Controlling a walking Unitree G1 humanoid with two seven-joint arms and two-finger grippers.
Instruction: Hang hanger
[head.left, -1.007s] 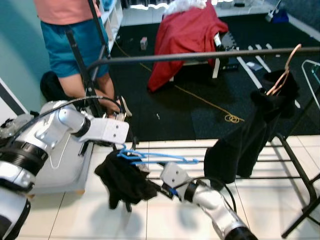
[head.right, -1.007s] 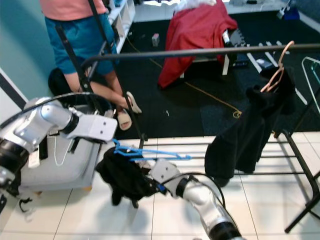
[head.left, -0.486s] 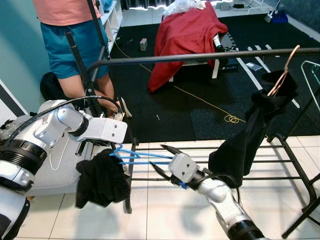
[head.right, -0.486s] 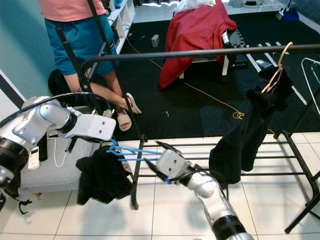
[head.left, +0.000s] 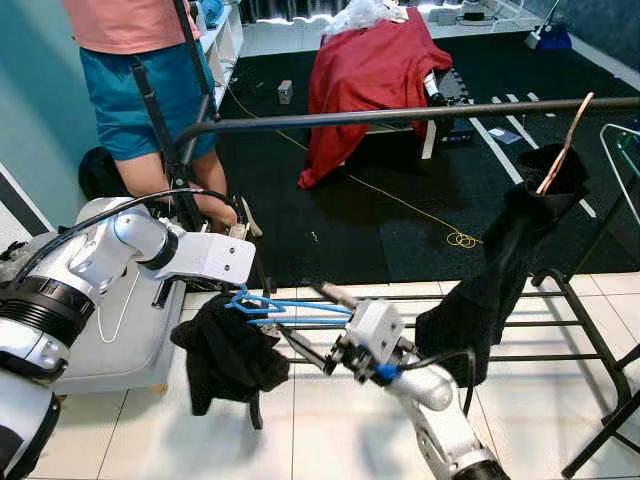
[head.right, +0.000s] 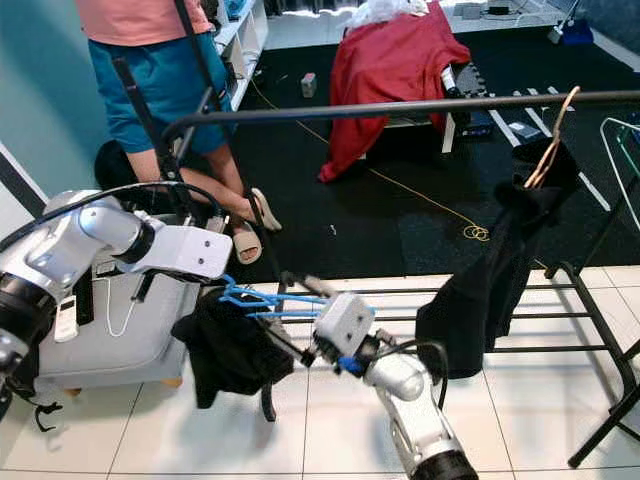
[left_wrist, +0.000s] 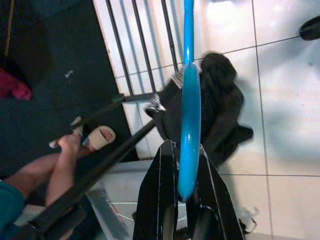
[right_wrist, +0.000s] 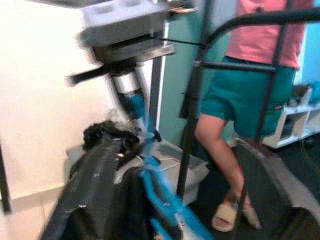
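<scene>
Gripping the blue hanger (head.left: 285, 308) at its hook end, left gripper (left_wrist: 184, 200) clenched with the plastic pinched between both fingers. Hanging low, well under the top rail (head.left: 400, 115), hanger carrying a black garment (head.left: 228, 352) drooping off one end. Reaching in beside the other end, right gripper (head.left: 305, 322) spread wide, probably not touching yet, though blur making that unclear. Judging the load light but lopsided: thin, stiff, slick plastic, soft cloth likely swinging. Suggesting a hold near the hook.
</scene>
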